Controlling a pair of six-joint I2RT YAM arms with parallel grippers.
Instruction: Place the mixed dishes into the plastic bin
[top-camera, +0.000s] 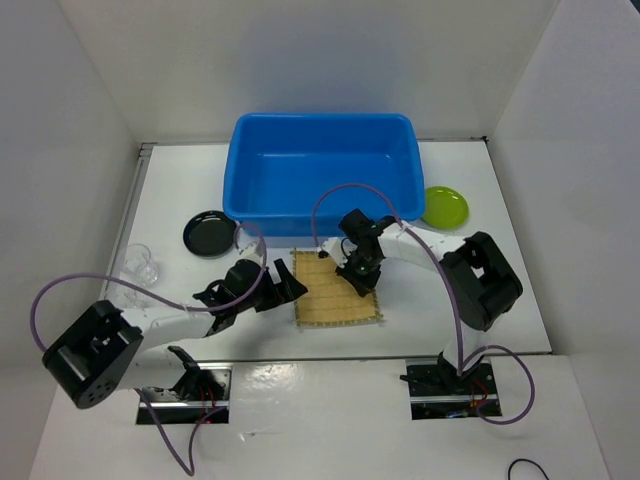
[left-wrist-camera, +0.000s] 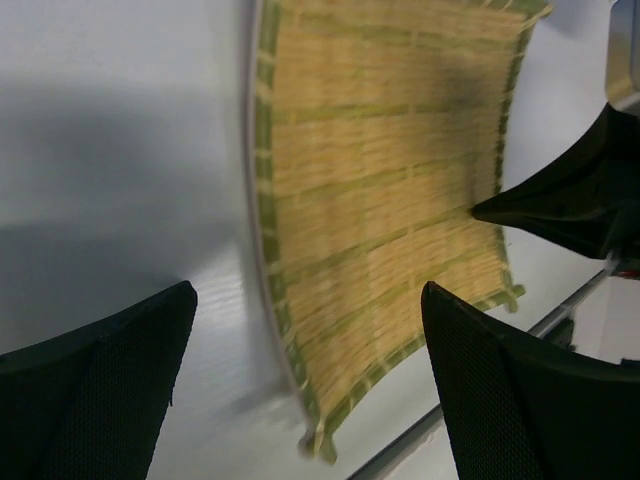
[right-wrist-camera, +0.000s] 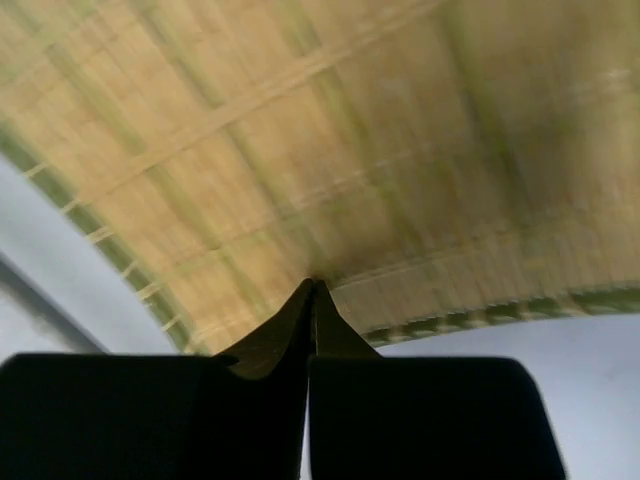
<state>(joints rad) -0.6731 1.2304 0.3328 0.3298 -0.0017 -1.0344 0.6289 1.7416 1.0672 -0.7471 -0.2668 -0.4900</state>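
The tan bamboo mat (top-camera: 335, 295) lies on the table in front of the blue plastic bin (top-camera: 240, 180). My right gripper (top-camera: 358, 278) points down at the mat's right part. In the right wrist view its tips (right-wrist-camera: 313, 285) are shut together on the mat (right-wrist-camera: 300, 130). My left gripper (top-camera: 283, 291) stands open at the mat's left edge, its jaws (left-wrist-camera: 308, 290) over the middle of that edge without touching it. A black plate (top-camera: 209, 233) and a clear cup (top-camera: 140, 265) sit at the left. A lime-green plate (top-camera: 444, 206) sits right of the bin.
White walls enclose the table on three sides. The right arm's dark finger (left-wrist-camera: 560, 200) reaches in from the right in the left wrist view. A table edge strip (left-wrist-camera: 480, 390) runs just beyond the mat's near corner.
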